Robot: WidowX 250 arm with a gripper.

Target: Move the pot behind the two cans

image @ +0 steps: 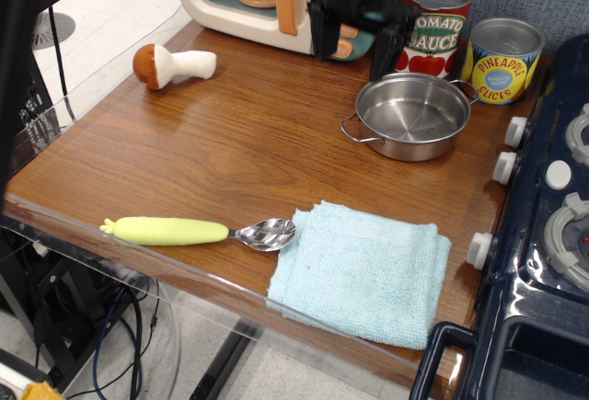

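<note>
The shiny steel pot (pixel 412 117) with two wire loop handles sits on the wooden table, just in front of the two cans. The red-and-green Tomato Sauce can (pixel 435 25) and the yellow-and-blue Pineapple Slices can (pixel 502 60) stand upright at the back right against the wall. My black gripper (pixel 355 40) hangs open and empty above the table, up and to the left of the pot, in front of the toy microwave. It touches nothing.
A toy microwave (pixel 267 0) stands at the back. A toy mushroom (pixel 170 64) lies at the back left. A yellow-handled spoon (pixel 198 231) and a light blue cloth (pixel 361 269) lie near the front edge. A dark blue toy stove (pixel 543 225) borders the right.
</note>
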